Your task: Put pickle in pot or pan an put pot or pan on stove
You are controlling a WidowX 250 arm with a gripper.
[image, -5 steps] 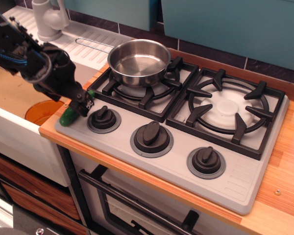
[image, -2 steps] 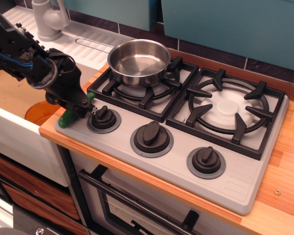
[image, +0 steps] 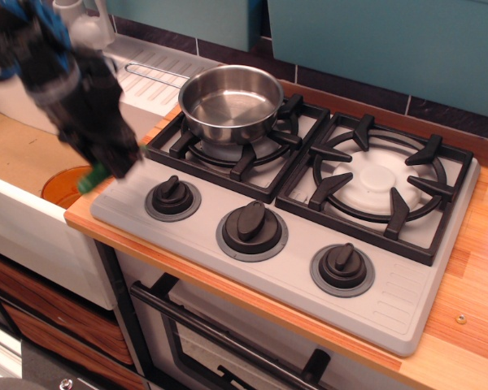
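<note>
Observation.image view: at the bench's (image: 472, 268) front left corner, the blurred end effector (image: 112, 165) grips the pickle (image: 95, 176), raised over the stove's (image: 390, 313) left edge. Beyond it, the pot (image: 231, 104) sits empty on the rear left burner, open room above.

Black robot arm, smeared by motion blur.

The arm (image: 61, 85) is a bulky black body, thick and roughly cylindrical, narrowing toward the claw (image: 114, 162) at its lower end. Above the claw, blue cabling runs along the upper part of the housing, showing as bright blue streaks against the black. A paler grey-white band crosses the body partway up from the claw. Screws, markings and the fingers themselves are too blurred to make out.
</note>
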